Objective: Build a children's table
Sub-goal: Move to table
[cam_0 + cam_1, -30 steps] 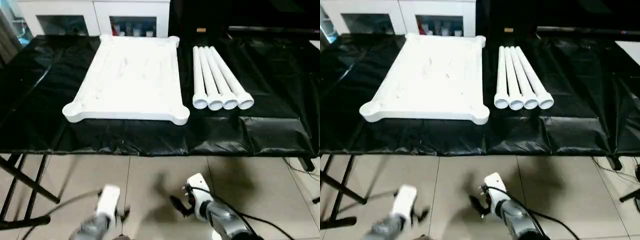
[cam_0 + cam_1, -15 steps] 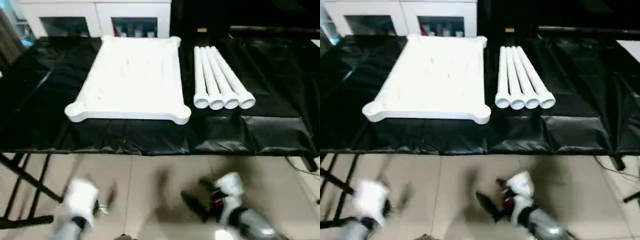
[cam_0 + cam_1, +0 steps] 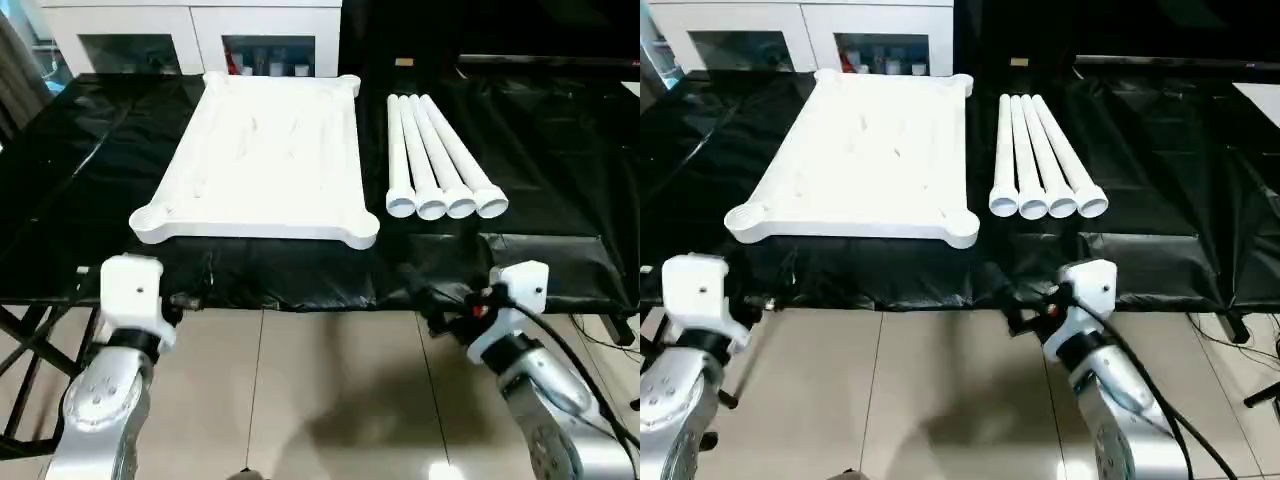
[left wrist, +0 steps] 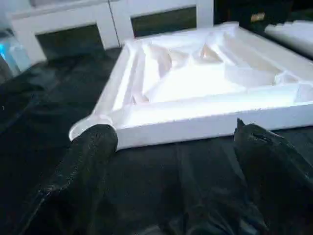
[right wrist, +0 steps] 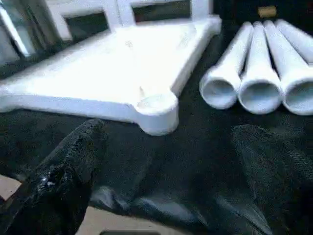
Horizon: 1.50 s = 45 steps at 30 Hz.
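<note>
Lying beyond right gripper (image 5: 161, 161): legs (image 5: 254, 63)

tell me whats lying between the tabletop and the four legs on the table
Nothing but a bare strip of black sheet separates the tabletop from the legs. The head views show it clearly; the right wrist view shows the same dark gap.

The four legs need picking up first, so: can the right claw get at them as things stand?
Probably yes. The right claw is open at the table edge, with bare black sheeting between it and the legs' flared ends.
</note>
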### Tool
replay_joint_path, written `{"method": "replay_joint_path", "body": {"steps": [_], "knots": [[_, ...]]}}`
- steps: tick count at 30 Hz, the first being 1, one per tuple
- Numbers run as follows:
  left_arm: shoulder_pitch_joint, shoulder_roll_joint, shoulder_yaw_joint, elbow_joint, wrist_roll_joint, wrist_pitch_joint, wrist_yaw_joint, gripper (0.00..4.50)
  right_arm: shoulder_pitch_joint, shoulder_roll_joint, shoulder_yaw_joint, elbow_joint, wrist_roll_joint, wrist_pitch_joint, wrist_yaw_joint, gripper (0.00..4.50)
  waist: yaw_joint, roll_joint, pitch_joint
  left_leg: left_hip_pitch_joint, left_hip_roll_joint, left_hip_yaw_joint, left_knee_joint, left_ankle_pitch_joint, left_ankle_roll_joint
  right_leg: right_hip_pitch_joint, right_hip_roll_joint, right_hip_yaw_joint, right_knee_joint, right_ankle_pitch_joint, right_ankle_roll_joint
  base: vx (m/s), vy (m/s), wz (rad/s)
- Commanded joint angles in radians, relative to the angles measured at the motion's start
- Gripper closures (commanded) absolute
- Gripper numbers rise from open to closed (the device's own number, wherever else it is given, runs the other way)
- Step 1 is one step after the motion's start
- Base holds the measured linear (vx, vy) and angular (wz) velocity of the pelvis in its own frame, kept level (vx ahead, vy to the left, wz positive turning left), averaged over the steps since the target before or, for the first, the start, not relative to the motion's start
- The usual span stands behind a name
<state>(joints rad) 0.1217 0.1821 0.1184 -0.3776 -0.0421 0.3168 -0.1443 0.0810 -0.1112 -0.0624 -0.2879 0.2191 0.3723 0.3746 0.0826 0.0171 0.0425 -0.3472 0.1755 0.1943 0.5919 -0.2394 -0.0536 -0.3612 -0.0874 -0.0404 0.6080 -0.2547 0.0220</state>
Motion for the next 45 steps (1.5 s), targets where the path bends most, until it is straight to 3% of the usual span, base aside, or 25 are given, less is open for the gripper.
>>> {"method": "replay_joint_path", "body": {"steps": [1,3,4,8,10,11,13,14,16,17,20,22,24,25,28,30,31,32,34,37,38,39,42,43,45], "knots": [[-0.005,-0.002,-0.015,0.01,0.027,0.011,0.015,0.2,-0.013,0.007,0.03,0.028,-0.033,-0.009,-0.016,0.0,-0.001,-0.002,-0.033,0.029,0.033,-0.015,-0.099,-0.369,0.052,0.047,-0.029,0.023,-0.103,-0.296,-0.176,0.0,0.0,0.0],[-0.032,0.003,-0.036,0.025,0.047,0.028,0.018,0.2,-0.036,0.026,0.067,0.045,-0.065,-0.016,-0.024,0.0,0.001,-0.007,-0.024,0.038,0.029,-0.013,-0.104,-0.391,0.075,0.06,-0.032,0.023,-0.125,-0.424,-0.169,0.0,0.0,0.0],[-0.047,0.0,-0.043,0.03,0.045,0.038,0.02,0.2,-0.05,0.034,0.072,0.048,-0.052,-0.006,-0.022,0.0,0.017,-0.018,-0.022,-0.056,0.0,-0.037,-0.095,-0.279,0.168,0.136,-0.074,-0.014,-0.153,-0.546,-0.074,0.0,0.0,0.0],[-0.088,-0.017,-0.08,0.056,0.057,0.047,0.035,0.2,-0.092,0.012,0.105,0.087,-0.064,-0.022,-0.005,0.0,0.008,0.034,-0.042,0.001,-0.027,-0.084,-0.069,0.0,0.313,0.175,-0.02,-0.119,-0.166,-0.284,-0.095,0.101,0.014,0.57],[-0.098,-0.035,-0.089,0.069,0.037,0.048,0.027,0.2,-0.104,-0.001,0.104,0.09,-0.064,-0.039,0.002,0.0,-0.019,0.043,-0.051,0.082,-0.036,-0.151,-0.061,0.106,0.435,0.134,0.054,-0.13,-0.112,-0.152,-0.071,0.204,0.023,0.77],[-0.1,-0.049,-0.098,0.077,0.037,0.045,0.031,0.2,-0.104,-0.01,0.096,0.094,-0.062,-0.049,0.009,0.0,-0.043,0.072,-0.055,0.191,0.006,-0.265,-0.049,0.138,0.607,0.017,0.078,-0.112,0.004,-0.227,-0.037,0.221,-0.04,0.67],[-0.102,-0.059,-0.108,0.099,0.044,0.041,0.031,0.2,-0.098,-0.014,0.088,0.098,-0.07,-0.065,0.007,0.0,-0.047,0.063,-0.05,0.2,0.068,-0.369,-0.044,0.33,0.744,-0.069,0.03,-0.03,0.116,-0.276,0.022,0.202,-0.059,0.61],[-0.105,-0.051,-0.114,0.107,0.053,0.033,0.025,0.2,-0.093,-0.009,0.083,0.093,-0.073,-0.063,-0.006,0.0,-0.062,0.025,-0.039,0.119,0.0,-0.365,-0.064,0.233,0.587,-0.06,0.0,0.072,0.093,-0.098,0.026,0.122,-0.066,0.53],[-0.122,-0.058,-0.116,0.119,0.046,0.036,0.025,0.2,-0.085,0.006,0.055,0.077,-0.048,-0.041,-0.023,0.0,-0.051,-0.008,-0.025,0.127,-0.065,-0.217,-0.042,0.006,0.373,-0.023,-0.01,0.11,-0.018,0.01,-0.018,0.081,-0.076,0.52],[-0.136,-0.059,-0.111,0.136,0.039,0.034,0.028,0.2,-0.074,0.01,0.049,0.072,-0.047,-0.048,-0.039,0.0,0.0,-0.035,0.006,0.023,-0.169,-0.124,0.112,-0.167,0.297,0.093,-0.079,0.253,-0.157,-0.365,0.008,0.076,-0.068,0.42],[-0.162,-0.053,-0.116,0.164,0.042,0.026,0.024,0.2,-0.027,0.021,0.033,0.042,-0.057,-0.051,-0.091,0.0,0.001,-0.011,-0.01,-0.033,-0.138,-0.138,0.155,-0.06,0.159,0.171,-0.049,0.273,-0.111,-0.437,-0.092,0.141,-0.059,0.28],[-0.167,-0.051,-0.108,0.175,0.036,0.023,0.017,0.2,-0.01,0.036,0.028,0.019,-0.053,-0.04,-0.111,0.0,0.007,0.03,-0.021,0.006,-0.121,-0.128,0.132,-0.059,0.053,0.155,0.021,0.334,-0.142,-0.352,-0.188,0.169,-0.028,0.15],[-0.18,-0.047,-0.11,0.206,0.043,0.01,0.01,0.2,0.03,0.047,0.023,-0.027,-0.049,-0.042,-0.128,0.0,0.022,0.096,-0.018,0.09,-0.029,-0.164,-0.051,-0.028,-0.029,0.111,0.154,0.254,-0.086,-0.249,0.032,0.198,0.069,-0.29],[-0.19,-0.049,-0.127,0.218,0.051,0.011,0.006,0.2,0.056,0.043,0.013,-0.055,-0.053,-0.037,-0.133,0.0,-0.033,0.112,-0.037,0.196,0.16,-0.272,-0.124,-0.166,0.039,-0.047,0.088,0.111,0.119,-0.297,0.081,0.22,0.1,-0.64],[-0.2,-0.05,-0.164,0.245,0.045,-0.028,-0.022,0.2,0.152,0.049,0.026,-0.148,-0.086,-0.033,-0.174,0.0,-0.045,0.104,-0.057,0.178,0.074,-0.109,-0.058,0.336,0.088,-0.123,0.012,-0.015,0.135,0.109,0.054,0.215,0.083,-0.54],[-0.193,-0.052,-0.179,0.246,0.055,-0.04,-0.015,0.2,0.162,0.047,0.021,-0.155,-0.078,-0.03,-0.177,0.0,-0.058,0.039,-0.064,0.146,-0.087,0.004,0.025,0.435,0.133,-0.105,-0.021,0.005,-0.005,0.502,-0.009,0.14,0.091,-0.62],[-0.19,-0.058,-0.182,0.248,0.074,-0.042,0.011,0.2,0.161,0.047,0.015,-0.16,-0.078,-0.026,-0.182,0.0,-0.005,0.001,-0.113,-0.024,-0.16,-0.045,0.182,0.024,0.132,0.089,-0.205,0.268,-0.029,0.795,-0.139,0.063,0.084,-0.53],[-0.189,-0.063,-0.184,0.25,0.088,-0.045,0.028,0.2,0.161,0.047,0.012,-0.166,-0.079,-0.021,-0.188,0.0,0.002,-0.018,-0.096,-0.058,-0.117,-0.092,0.217,-0.072,0.099,0.08,-0.239,0.304,-0.045,1.055,-0.236,0.088,0.131,-0.35],[-0.187,-0.072,-0.189,0.263,0.096,-0.043,0.041,0.2,0.144,0.037,0.005,-0.174,-0.091,-0.013,-0.193,0.0,-0.005,-0.016,-0.096,-0.093,-0.125,-0.143,0.226,-0.059,-0.014,0.055,-0.119,0.255,0.01,1.49,-0.296,0.029,0.106,-0.43],[-0.187,-0.101,-0.184,0.291,0.093,-0.052,0.065,0.2,0.087,0.009,-0.016,-0.169,-0.093,0.011,-0.195,0.0,-0.06,0.066,-0.046,-0.012,-0.108,-0.161,0.016,0.022,-0.132,-0.036,0.114,0.127,-0.116,0.418,-0.144,-0.18,0.022,-0.75],[-0.186,-0.117,-0.178,0.296,0.093,-0.054,0.083,0.2,0.051,-0.017,-0.025,-0.156,-0.088,0.027,-0.188,0.0,-0.105,0.119,-0.015,-0.054,0.122,-0.259,-0.158,-0.02,-0.082,-0.058,0.097,0.045,0.045,-0.067,-0.022,-0.068,0.039,-0.45],[-0.185,-0.124,-0.174,0.295,0.091,-0.052,0.092,0.2,0.033,-0.032,-0.026,-0.148,-0.088,0.032,-0.183,0.0,-0.094,0.113,-0.029,-0.031,0.166,-0.291,-0.127,-0.164,0.039,-0.045,0.038,0.031,0.113,-0.163,0.0,-0.068,0.039,-0.45],[-0.159,-0.139,-0.174,0.269,0.106,-0.046,0.132,0.2,-0.064,-0.095,-0.026,-0.089,-0.047,0.055,-0.1,0.0,-0.131,0.021,-0.058,0.009,0.107,-0.259,-0.075,-0.012,0.332,-0.019,-0.018,0.044,0.042,-0.026,-0.113,-0.054,-0.047,0.19],[-0.157,-0.14,-0.174,0.267,0.107,-0.046,0.135,0.2,-0.072,-0.1,-0.026,-0.084,-0.043,0.056,-0.094,0.0,-0.11,0.007,-0.06,-0.092,-0.006,-0.182,-0.002,0.092,0.296,0.063,-0.082,0.08,-0.045,0.1,-0.157,-0.136,-0.096,-0.32],[-0.14,-0.142,-0.171,0.253,0.109,-0.044,0.145,0.2,-0.113,-0.121,-0.024,-0.049,-0.03,0.075,-0.059,0.0,-0.055,-0.023,-0.059,-0.065,-0.036,-0.125,0.019,0.014,0.12,0.037,-0.094,0.098,-0.081,-0.082,0.015,-0.162,-0.11,-0.19]]}}
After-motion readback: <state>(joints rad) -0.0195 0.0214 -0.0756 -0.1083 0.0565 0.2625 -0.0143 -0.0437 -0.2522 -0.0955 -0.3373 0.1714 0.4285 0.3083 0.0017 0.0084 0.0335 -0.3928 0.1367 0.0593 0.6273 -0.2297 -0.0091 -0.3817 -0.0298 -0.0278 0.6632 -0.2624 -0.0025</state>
